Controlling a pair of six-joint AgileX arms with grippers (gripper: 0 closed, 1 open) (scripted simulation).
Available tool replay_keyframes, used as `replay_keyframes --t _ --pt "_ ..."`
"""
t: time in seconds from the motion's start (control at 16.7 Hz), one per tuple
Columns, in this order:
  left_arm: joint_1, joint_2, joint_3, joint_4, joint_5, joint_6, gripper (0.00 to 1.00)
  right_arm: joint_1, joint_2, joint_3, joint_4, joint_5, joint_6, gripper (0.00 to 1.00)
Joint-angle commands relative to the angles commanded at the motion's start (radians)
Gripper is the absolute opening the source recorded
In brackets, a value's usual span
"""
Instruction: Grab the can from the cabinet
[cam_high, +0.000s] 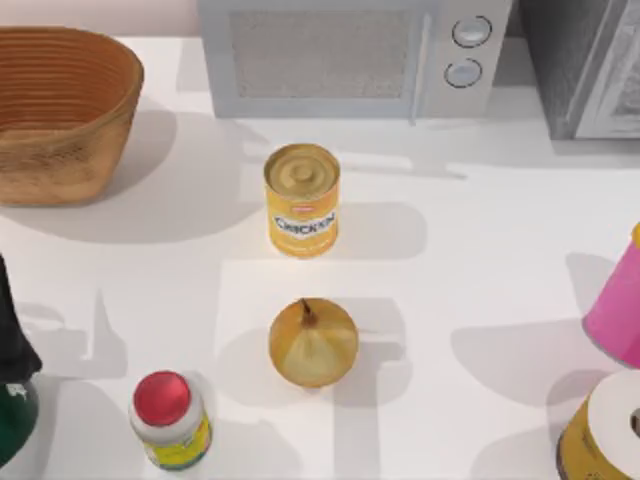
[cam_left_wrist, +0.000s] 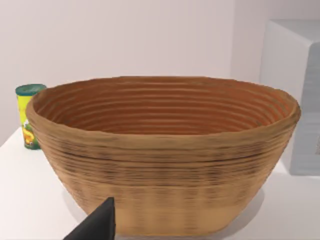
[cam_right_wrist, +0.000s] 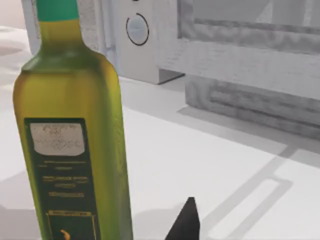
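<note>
Basket (cam_high: 62, 115) at surface's left holds nothing visible, can (cam_high: 302, 200) upright mid-surface behind onion (cam_high: 313, 342); claw states can't tell.

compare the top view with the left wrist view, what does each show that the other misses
Top view alone: the yellow chicken can standing upright mid-table, an onion in front of it, a red-capped jar toward the left front, and the microwave at the back.

Left wrist view alone: a small green-lidded yellow can standing behind the basket, and one dark fingertip of the left tool at the picture's edge.

Both: the woven basket, and the white table it sits on.
</note>
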Motion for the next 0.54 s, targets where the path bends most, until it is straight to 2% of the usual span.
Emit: replay_keyframes --t 0.18,0.54 --pt "0.000 0.000 0.000 0.000 0.000 0.000 1.00 0.000 0.000 0.000 0.000 0.000 0.000 0.98" --pt "0.000 0.000 0.000 0.000 0.000 0.000 1.00 0.000 0.000 0.000 0.000 0.000 0.000 1.00"
